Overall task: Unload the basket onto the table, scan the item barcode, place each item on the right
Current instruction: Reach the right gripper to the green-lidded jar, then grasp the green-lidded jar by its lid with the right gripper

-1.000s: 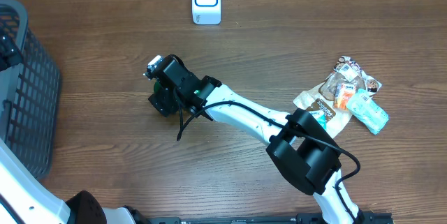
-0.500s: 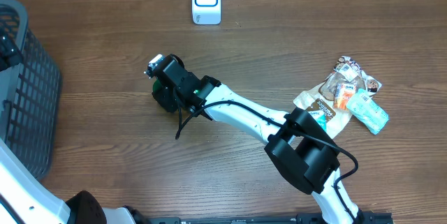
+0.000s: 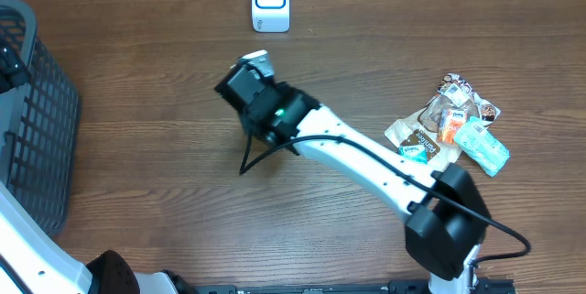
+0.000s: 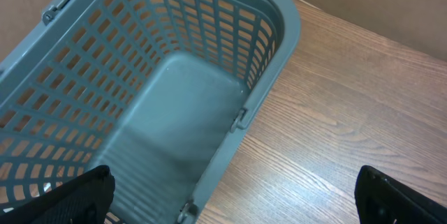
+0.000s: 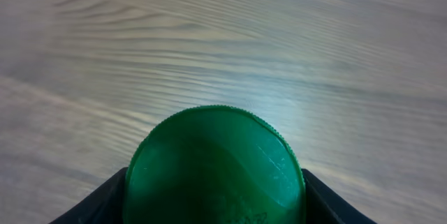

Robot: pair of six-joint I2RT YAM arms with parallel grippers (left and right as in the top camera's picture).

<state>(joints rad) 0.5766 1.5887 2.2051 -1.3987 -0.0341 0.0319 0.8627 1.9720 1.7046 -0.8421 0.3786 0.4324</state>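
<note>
The item is a container with a round green lid [image 5: 213,168] that fills the bottom of the right wrist view. My right gripper [image 5: 215,206] is shut on it, with a black finger [image 5: 105,199] pressed against each side of the lid. In the overhead view my right gripper [image 3: 240,85] hangs over the wood table, below and left of the white barcode scanner [image 3: 270,1]; the item is hidden under it there. My left gripper [image 4: 234,203] stands open, with nothing between its fingers, above the rim of the grey basket [image 4: 272,63].
The grey mesh basket [image 3: 37,147] stands at the table's left edge. A pile of snack packets [image 3: 449,125] lies at the right. A black cable [image 3: 252,157] hangs from the right arm.
My right gripper has closed on the green-lidded item and carried it up and right, toward the scanner. The right arm has drawn back. The left gripper has not moved.
</note>
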